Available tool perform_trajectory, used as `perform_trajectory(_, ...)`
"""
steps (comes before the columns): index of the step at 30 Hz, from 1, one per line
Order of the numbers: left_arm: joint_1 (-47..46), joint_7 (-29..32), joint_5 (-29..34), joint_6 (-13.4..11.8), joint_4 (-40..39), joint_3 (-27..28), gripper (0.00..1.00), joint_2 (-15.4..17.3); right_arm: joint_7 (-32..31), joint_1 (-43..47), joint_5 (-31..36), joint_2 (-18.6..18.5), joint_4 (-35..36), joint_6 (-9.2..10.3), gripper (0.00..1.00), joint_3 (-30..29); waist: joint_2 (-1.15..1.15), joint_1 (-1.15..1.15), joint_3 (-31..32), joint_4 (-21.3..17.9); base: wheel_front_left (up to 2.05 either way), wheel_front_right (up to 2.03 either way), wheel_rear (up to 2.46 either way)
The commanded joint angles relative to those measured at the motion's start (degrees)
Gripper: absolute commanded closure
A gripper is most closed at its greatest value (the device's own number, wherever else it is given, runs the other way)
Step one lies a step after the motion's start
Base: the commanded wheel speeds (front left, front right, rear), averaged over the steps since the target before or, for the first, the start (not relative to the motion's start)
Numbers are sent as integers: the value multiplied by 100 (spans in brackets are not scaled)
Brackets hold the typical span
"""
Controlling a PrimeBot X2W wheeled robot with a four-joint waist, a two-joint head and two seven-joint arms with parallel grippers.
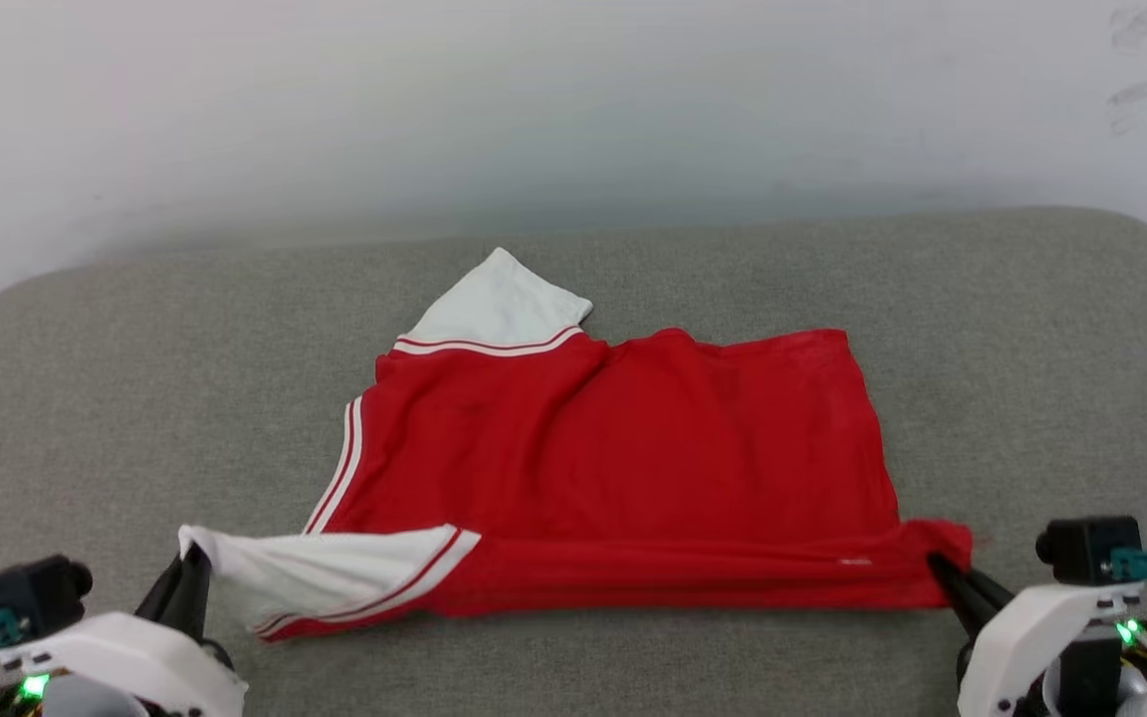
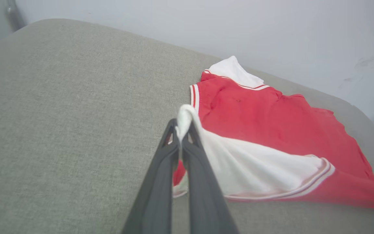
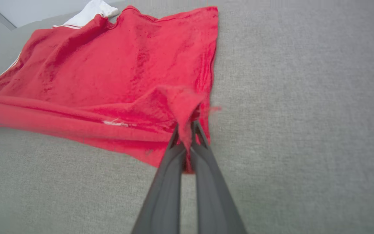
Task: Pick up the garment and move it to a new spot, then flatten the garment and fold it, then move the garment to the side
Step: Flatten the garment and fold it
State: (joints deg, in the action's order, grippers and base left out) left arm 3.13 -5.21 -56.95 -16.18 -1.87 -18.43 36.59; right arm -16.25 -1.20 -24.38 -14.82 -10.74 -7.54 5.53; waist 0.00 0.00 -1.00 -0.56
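- The garment point(image 1: 633, 448) was thin red cloth with a faint sheen; its white sleeve panels looked matt.
- The cushion point(image 1: 1032, 349) was grey woven fabric, matt and coarse-grained.
- The left gripper point(image 2: 181, 128) and right gripper point(image 3: 187, 128) had smooth, dark, matt fingers, seemingly plastic.
- The wrist shells point(image 1: 125, 647) were glossy white plastic.

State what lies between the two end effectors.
The near edge of the thin red jersey with white sleeves, pinched by the left end effector and right end effector; shown in head view.
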Motion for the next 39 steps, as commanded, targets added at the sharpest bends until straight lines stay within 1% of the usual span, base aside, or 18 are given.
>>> perform_trajectory(1, -160, 11, 29, 30, 59, -17, 100, -40, -35, -167, 67, 30, 18, 10, 100, -27, 0, 0, -140, -44, 0, 0, 0)
perform_trajectory(4, -628, 21, 99, 164, 303, -126, 100, -167, -75, -489, 166, 109, -48, 10, 100, -32, 0, 0, -387, -59, 0, 0, 0)
perform_trajectory(9, -1211, 108, 140, 420, 886, -302, 100, -346, -130, -1066, 270, 132, -342, 8, 100, 211, 0, 0, -784, -103, 0, 0, 0)
perform_trajectory(14, -1643, 91, 138, 735, 1509, -441, 100, -545, 17, -1466, 244, 68, -758, 8, 100, 458, 0, 0, -1091, -89, 0, 0, 0)
perform_trajectory(20, -2139, 32, 163, 1117, 2205, -626, 100, -828, 270, -1779, 184, 70, -1308, 8, 100, 546, 0, 0, -1325, -25, 0, 0, 0)
perform_trajectory(21, -2333, 138, 110, 1345, 2570, -735, 100, -945, 361, -1847, 116, 101, -1528, 8, 77, 643, 0, 0, -1360, -26, 0, 0, 0)
perform_trajectory(22, -2405, 128, 92, 1437, 2653, -757, 100, -979, 396, -1858, 94, 104, -1600, 8, 41, 656, 0, 0, -1358, -26, 0, 0, 0)
perform_trajectory(23, -2436, 163, 65, 1507, 2745, -790, 73, -1008, 423, -1857, 18, 141, -1651, 8, 0, 662, 0, 0, -1338, -32, 0, 0, 0)
perform_trajectory(24, -2455, 156, 80, 1548, 2841, -798, 18, -1022, 559, -1866, -55, 188, -1623, 8, 0, 662, 0, 0, -1315, -40, 0, 0, 0)
perform_trajectory(25, -2491, 107, 100, 1573, 2903, -796, 0, -1026, 680, -1875, -38, 163, -1600, 8, 0, 658, 0, 0, -1282, -46, 0, 0, 0)
perform_trajectory(28, -2552, 46, 108, 1596, 3061, -773, 0, -1010, 1083, -1825, 17, 96, -1521, 8, 0, 655, 0, 0, -1151, -64, 0, 0, 0)
perform_trajectory(32, -2571, 103, 139, 1508, 3073, -718, 0, -811, 1490, -1756, 167, 86, -1396, 8, 0, 530, 0, 0, -946, -138, 0, 0, 0)
perform_trajectory(36, -2576, 356, 214, 1380, 2857, -710, 0, -469, 1578, -1605, 446, 77, -1223, 8, 0, 394, 0, 0, -703, -194, 0, 0, 0)
perform_trajectory(39, -2539, 781, 188, 1270, 2516, -750, 0, -203, 1517, -1442, 672, 106, -1006, 8, 0, 240, 0, 0, -532, -225, 0, 0, 0)
